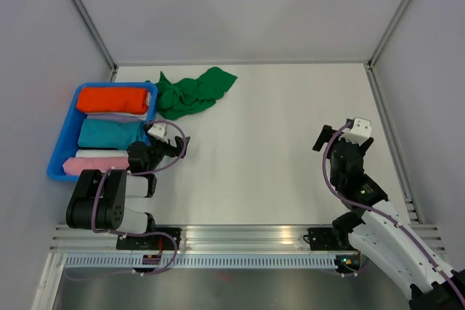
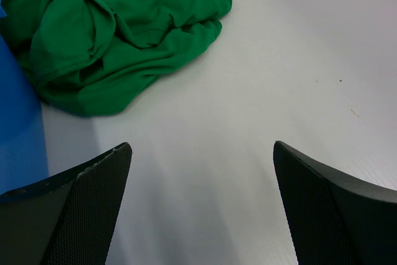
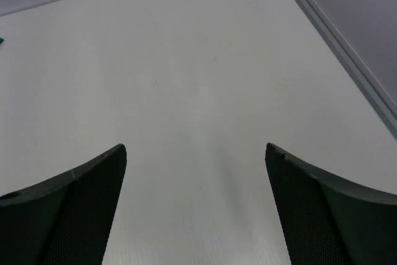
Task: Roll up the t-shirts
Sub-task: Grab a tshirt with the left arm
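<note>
Counter (image 1: pixel 276 121): white, flat, walled on three sides.
T-shirt (image 1: pixel 192 92): emerald green, plain, crumpled in a loose heap near the counter's far-left corner; it lies unrolled against the far corner of the bin.
Blue bin (image 1: pixel 62 143): along the left edge of the counter; holds rolled cloths side by side.
Bin contents: orange-red roll (image 1: pixel 112 99) farthest back, teal roll (image 1: pixel 109 133) in the middle, pink roll (image 1: pixel 94 166) nearest.
Left tool (image 2: pixel 201 147): fingers spread wide, nothing between them; just beside the bin and near the t-shirt, not touching it.
Right tool (image 3: pixel 195 147): fingers spread wide, nothing held; over bare counter near the right edge.
</note>
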Controlling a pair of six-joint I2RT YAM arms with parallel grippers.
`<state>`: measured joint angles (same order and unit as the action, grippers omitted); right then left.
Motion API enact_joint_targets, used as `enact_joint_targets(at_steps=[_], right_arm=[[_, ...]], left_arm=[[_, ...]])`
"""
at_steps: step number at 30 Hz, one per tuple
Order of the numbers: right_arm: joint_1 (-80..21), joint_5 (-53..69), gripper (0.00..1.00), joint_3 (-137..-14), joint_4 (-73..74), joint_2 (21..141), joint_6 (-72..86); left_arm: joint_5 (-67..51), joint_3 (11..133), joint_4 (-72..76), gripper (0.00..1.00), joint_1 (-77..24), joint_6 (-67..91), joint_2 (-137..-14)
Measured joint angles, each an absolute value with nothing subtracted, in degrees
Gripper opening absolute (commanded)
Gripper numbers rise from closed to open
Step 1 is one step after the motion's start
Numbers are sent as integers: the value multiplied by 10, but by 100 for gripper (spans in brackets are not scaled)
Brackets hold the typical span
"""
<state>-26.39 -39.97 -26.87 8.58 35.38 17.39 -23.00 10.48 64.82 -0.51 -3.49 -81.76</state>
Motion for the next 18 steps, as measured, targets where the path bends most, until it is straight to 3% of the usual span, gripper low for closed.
enact_joint_targets(at_steps=[10,14,18], right_arm=[[-264,-399,98,-269,86,353,174],[-264,-399,98,-272,88,353,171],[-264,-399,98,-281,92,353,171]], left_arm=[[-231,107,644,100,-5,-35,-816],[-250,163,503,100,-3,-37,-776],[-276,300,349,100,2,-41,-753]])
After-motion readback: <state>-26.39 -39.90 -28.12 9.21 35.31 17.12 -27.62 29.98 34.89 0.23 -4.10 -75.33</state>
